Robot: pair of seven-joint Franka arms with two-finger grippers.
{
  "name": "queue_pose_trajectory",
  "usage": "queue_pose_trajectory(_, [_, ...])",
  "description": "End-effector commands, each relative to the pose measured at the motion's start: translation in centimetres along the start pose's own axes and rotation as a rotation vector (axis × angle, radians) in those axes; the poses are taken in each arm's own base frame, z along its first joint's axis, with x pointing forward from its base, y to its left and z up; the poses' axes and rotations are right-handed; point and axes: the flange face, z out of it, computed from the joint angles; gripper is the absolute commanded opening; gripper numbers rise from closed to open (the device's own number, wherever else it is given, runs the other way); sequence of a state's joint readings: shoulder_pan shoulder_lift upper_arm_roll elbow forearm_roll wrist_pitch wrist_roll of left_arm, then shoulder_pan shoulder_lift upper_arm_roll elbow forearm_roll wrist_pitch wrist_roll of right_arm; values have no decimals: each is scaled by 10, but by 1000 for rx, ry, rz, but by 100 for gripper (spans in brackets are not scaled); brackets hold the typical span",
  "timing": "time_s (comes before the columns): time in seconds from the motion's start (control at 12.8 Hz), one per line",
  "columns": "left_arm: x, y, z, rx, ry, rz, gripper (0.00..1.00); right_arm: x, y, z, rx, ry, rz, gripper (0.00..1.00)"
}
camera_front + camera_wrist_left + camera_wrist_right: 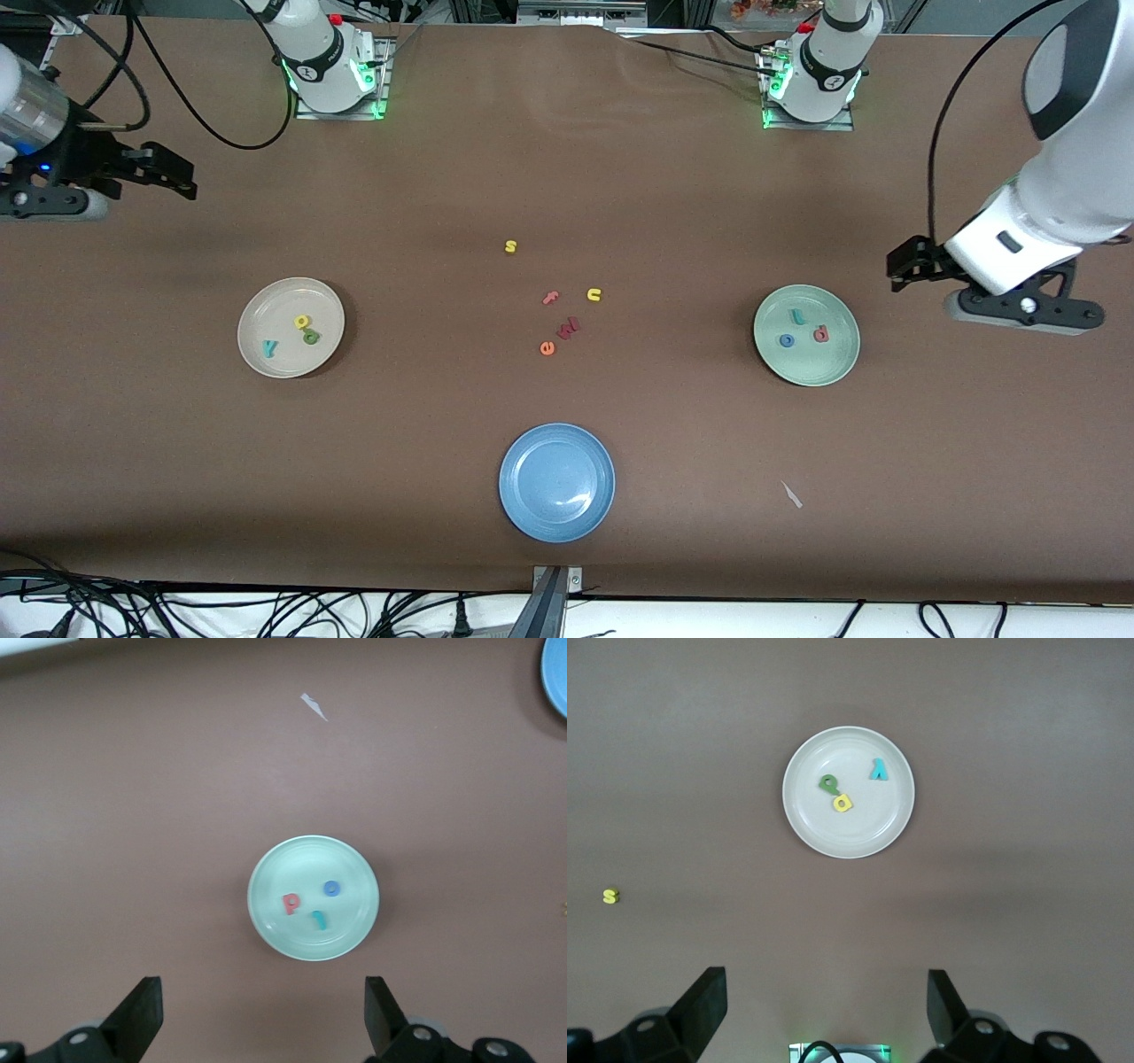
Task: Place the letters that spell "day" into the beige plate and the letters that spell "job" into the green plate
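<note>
Brown tabletop [567, 159], flat.

Round shallow cream-beige plate [257, 350], toward the right arm's end. Contents: green foam d [311, 337] touching yellow foam a [302, 322]; teal foam y [268, 348] apart from them, near the rim.

Round shallow pale mint-green plate [819, 368], toward the left arm's end. Contents: teal hook-shaped foam j [798, 316], blue foam ring o [787, 340], salmon-pink foam b [821, 334], all three separate.

Round blue plate [523, 496], midway along the tabletop, nearest the front camera, close to the tabletop's edge.

Loose letters on the bare middle, between the two task plates: yellow s [510, 246], pink f [550, 298], yellow u [594, 294], dark red w [568, 329], orange e [547, 348]. The s lies apart from the rest.

Small white scrap [791, 494], nearer the front camera than the green plate.

Left gripper [897, 268]: raised beside the green plate at the left arm's end, fingers spread, holding nothing; arm moving.

Right gripper [182, 182]: raised over bare tabletop at the right arm's end, fingers spread, holding nothing; arm moving.
</note>
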State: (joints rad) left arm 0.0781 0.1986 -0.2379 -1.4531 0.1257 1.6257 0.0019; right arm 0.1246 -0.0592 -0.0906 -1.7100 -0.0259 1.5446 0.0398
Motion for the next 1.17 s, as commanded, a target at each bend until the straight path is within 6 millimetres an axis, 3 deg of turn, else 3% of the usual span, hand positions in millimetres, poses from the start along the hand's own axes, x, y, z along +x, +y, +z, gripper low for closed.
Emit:
queue_pose_trajectory(0.0, [-24,7,-18,10,23,35,100,0,10,-15,-2,-20,34,100])
queue_pose_trajectory(0.16, [-40,-6,-24,15,78,5,100,1,11,-16,-4,-52,29,100])
queue_pose_trajectory(0.31, [-53,-6,-26,-6,82,20,100,2,14,-16,31,-47,32,100])
queue_pose_trajectory(1.1, [-74,-26,-35,-83,49,-39,100,1,7,-8,24,-66,-8,100])
